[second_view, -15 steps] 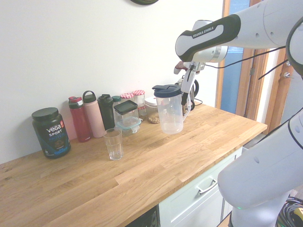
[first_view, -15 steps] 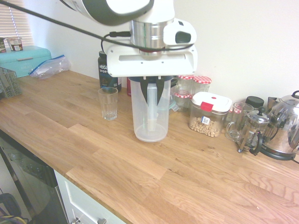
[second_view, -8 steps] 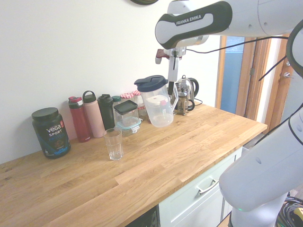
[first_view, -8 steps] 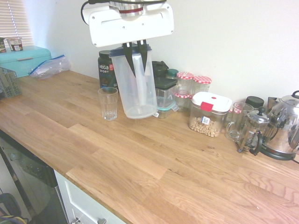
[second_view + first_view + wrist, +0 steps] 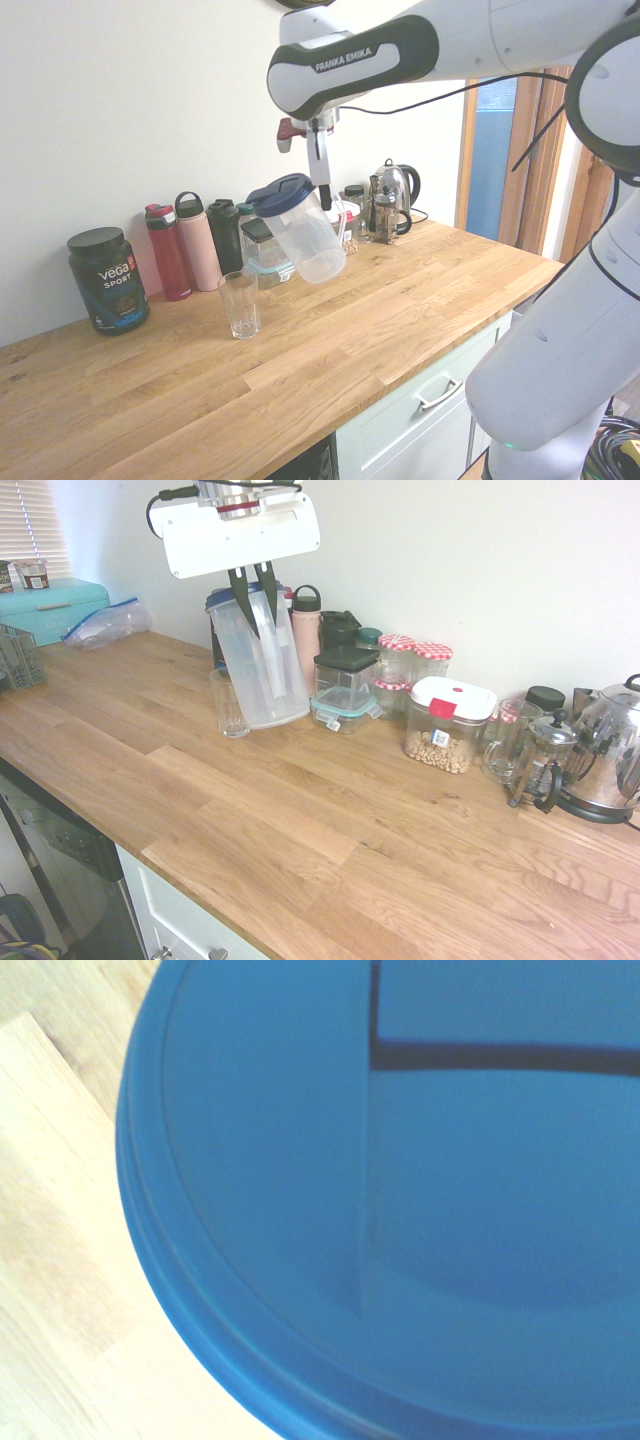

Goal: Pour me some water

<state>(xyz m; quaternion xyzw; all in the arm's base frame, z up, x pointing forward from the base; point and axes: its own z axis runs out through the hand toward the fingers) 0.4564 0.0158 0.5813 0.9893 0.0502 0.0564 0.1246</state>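
A clear plastic pitcher point(image 5: 258, 665) with a blue lid point(image 5: 280, 193) hangs above the wooden counter point(image 5: 300, 820), tilted with its lid end toward the glass. My gripper point(image 5: 252, 602) is shut on its handle from above; from the other side the gripper point(image 5: 324, 192) shows at the pitcher's rear upper edge. No water shows inside the pitcher. The empty drinking glass point(image 5: 240, 304) stands upright on the counter, just below and beside the lid end. In the first exterior view the pitcher partly overlaps the glass point(image 5: 226, 708). The blue lid point(image 5: 400, 1210) fills the wrist view.
Along the wall stand a black Vega tub point(image 5: 108, 280), red, pink and black bottles point(image 5: 196, 240), storage containers point(image 5: 345, 685), checked-lid jars point(image 5: 415, 660), a nut container point(image 5: 448, 723), a French press point(image 5: 540, 760) and a kettle point(image 5: 610, 750). A teal bread box point(image 5: 50, 608) sits far left.
The pitcher has been lifted off the counter, carried along the wall toward the glass and tilted. The glass has not moved.
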